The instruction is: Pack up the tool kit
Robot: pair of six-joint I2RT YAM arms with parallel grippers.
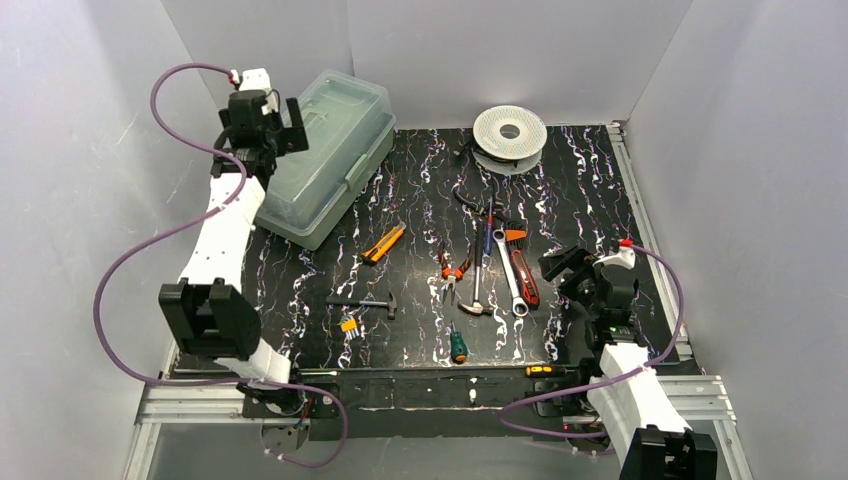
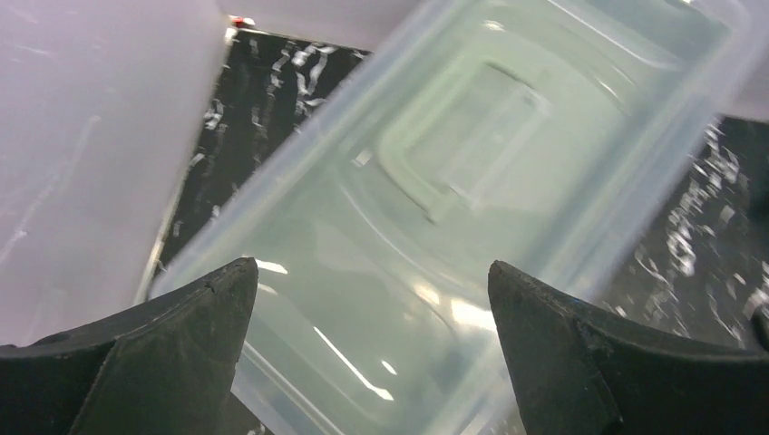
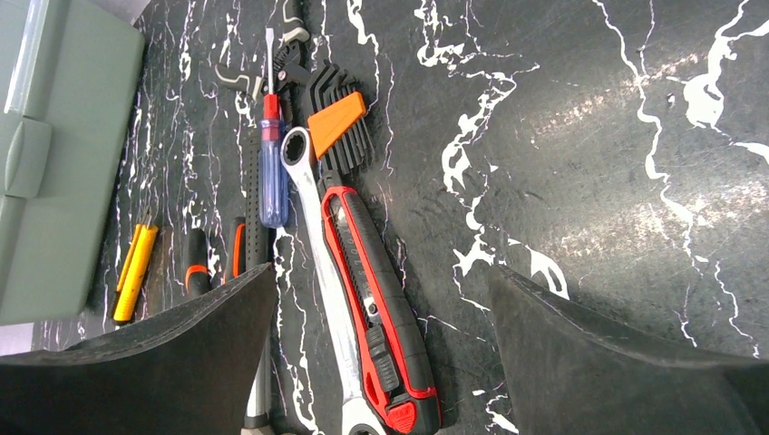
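The toolbox [image 1: 325, 160], with a clear lid over a pale green base, stands closed at the back left. My left gripper [image 1: 288, 122] is open and empty, hovering over its lid near the far left end. The lid's handle recess [image 2: 453, 154] shows beyond the left gripper [image 2: 372, 281]. Loose tools lie on the black mat: a red utility knife [image 1: 523, 275], a wrench [image 1: 508, 272], a blue screwdriver [image 1: 487, 238], pliers [image 1: 455, 268] and a small hammer [image 1: 365, 302]. My right gripper [image 1: 562, 268] is open and empty just right of the knife [image 3: 372, 272], which lies on the mat ahead of its jaws.
A round white wire spool [image 1: 509, 130] sits at the back centre. An orange-yellow knife [image 1: 383, 243], a yellow piece [image 1: 349, 325] and a green screwdriver [image 1: 457, 345] lie mid-mat. Orange-holdered hex keys [image 3: 337, 122] lie beyond the wrench [image 3: 313, 217]. Grey walls enclose three sides.
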